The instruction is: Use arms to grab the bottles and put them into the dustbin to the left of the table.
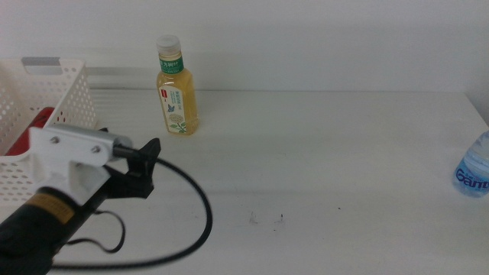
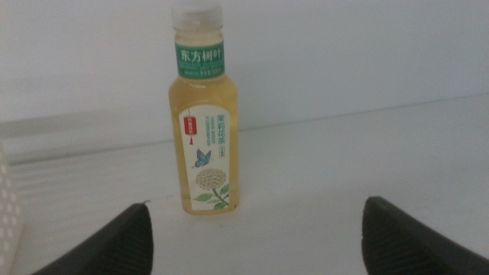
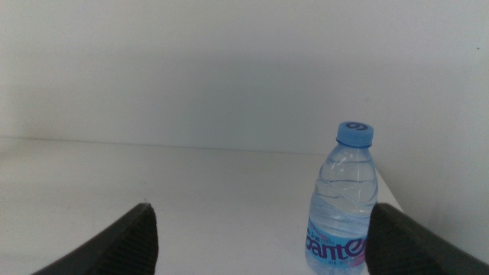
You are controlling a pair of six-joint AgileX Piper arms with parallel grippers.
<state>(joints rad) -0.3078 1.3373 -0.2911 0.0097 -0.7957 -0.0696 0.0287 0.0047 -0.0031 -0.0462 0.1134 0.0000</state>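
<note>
Left gripper (image 2: pixel 256 233), jaws spread wide and empty, moves above the table beside the dustbin (image 1: pixel 53 95) aimed at the upright yellow tea bottle (image 1: pixel 176 88) near the table's (image 1: pixel 328 168) far edge, while the right gripper (image 3: pixel 263 241), likewise wide, faces the water bottle (image 3: pixel 342 202).

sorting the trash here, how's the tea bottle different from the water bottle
The tea bottle holds yellow liquid under a white cap and green label; the water bottle is clear, with a blue cap. The tea bottle stands near the dustbin; the water bottle stands at the table's right edge. Both are upright and ungripped.
</note>
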